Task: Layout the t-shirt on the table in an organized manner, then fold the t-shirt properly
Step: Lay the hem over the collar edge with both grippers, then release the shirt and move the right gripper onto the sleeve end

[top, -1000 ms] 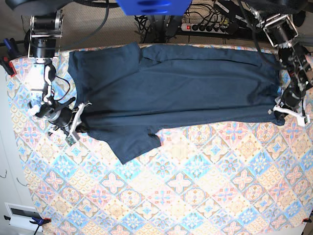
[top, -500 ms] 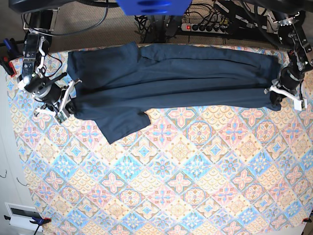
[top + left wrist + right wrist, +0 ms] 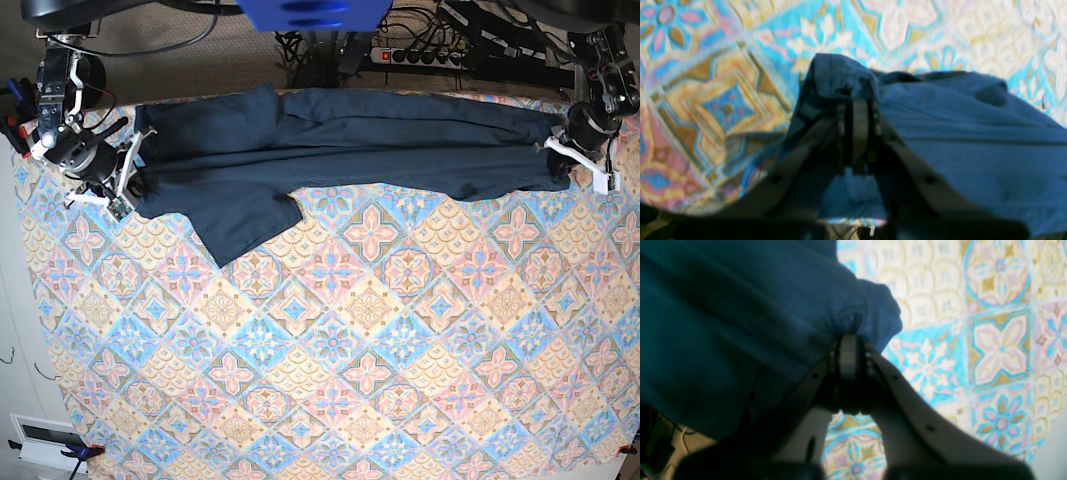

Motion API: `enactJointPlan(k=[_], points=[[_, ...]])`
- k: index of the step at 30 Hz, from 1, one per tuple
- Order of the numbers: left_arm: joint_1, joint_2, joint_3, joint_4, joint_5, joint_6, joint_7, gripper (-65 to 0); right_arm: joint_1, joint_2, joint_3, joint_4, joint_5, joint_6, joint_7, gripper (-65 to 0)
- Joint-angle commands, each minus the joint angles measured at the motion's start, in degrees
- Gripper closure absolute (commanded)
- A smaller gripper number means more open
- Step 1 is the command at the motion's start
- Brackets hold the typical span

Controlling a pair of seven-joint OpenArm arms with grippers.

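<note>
Garment: dark navy soft cloth t-shirt is stretched along the far edge of the floral diamond-tiled table | Grip: left gripper and right gripper are clamped on opposite ends | Axis: side to side between them | Doubt: which hem is pinched is probably blurred.

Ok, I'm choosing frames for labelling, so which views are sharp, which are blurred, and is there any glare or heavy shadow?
Base view: sharp and evenly lit, the t-shirt and table tiles crisp, no glare. Left wrist view: soft, tiles smeared, the left gripper dark and out of focus. Right wrist view: also blurred, the right gripper hazy, cloth folds shadowed at left.
</note>
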State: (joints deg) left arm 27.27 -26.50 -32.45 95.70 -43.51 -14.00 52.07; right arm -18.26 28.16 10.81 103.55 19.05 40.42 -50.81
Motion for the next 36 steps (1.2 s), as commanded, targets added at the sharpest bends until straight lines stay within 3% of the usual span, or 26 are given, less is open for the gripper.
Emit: enactJointPlan(k=[1,6,9,16,21,26,28,32,36], points=[[-0.15,-1.50,-0.56,0.52,0.30,0.15,-1.22,0.0,0.11,1.33,0.58,0.41,-0.28,-0.42,0.65,-0.8],[-2.26,-1.67,-0.30,-3.35,2.85,0.33,-0.43,0.0,-0.07,1.33,0.14,-0.73,-0.28,-0.42,0.65,-1.1],[-4.45,-1.59,-0.30,-3.88,4.34,0.50,5.11,-1.0,-0.07,1.33,-1.27,-1.88,-0.37,-0.42,0.65,-1.4],[-5.33,-1.50,-3.55,-3.26,3.90,0.50,7.66,-27.2,0.02,1.33,-1.36,-1.88,-0.37,-0.42,0.74,-16.6],[-4.80,-0.71,-7.86,0.43,-1.99,0.24,7.66,-40.7,0.28,1.33,-0.04,-1.26,-0.37,-0.42,1.27,-18.9],[-3.40,-0.97,-10.50,3.24,-12.36,0.15,7.66,-41.6,0.28,0.89,5.41,3.13,-0.19,-0.42,1.27,-19.1],[-4.19,-0.97,-10.15,3.33,-13.86,0.15,7.66,-41.6,0.28,0.89,5.50,3.57,-0.10,-0.42,1.27,-19.1],[-9.64,-0.71,-3.55,2.98,-11.48,0.24,10.48,-41.6,0.37,-2.10,5.41,3.57,-0.10,-0.42,1.27,-19.1],[-15.53,-0.53,6.82,2.98,-3.75,0.42,11.62,-41.6,4.24,-4.56,1.46,3.40,-0.10,-0.42,0.74,-19.1]])
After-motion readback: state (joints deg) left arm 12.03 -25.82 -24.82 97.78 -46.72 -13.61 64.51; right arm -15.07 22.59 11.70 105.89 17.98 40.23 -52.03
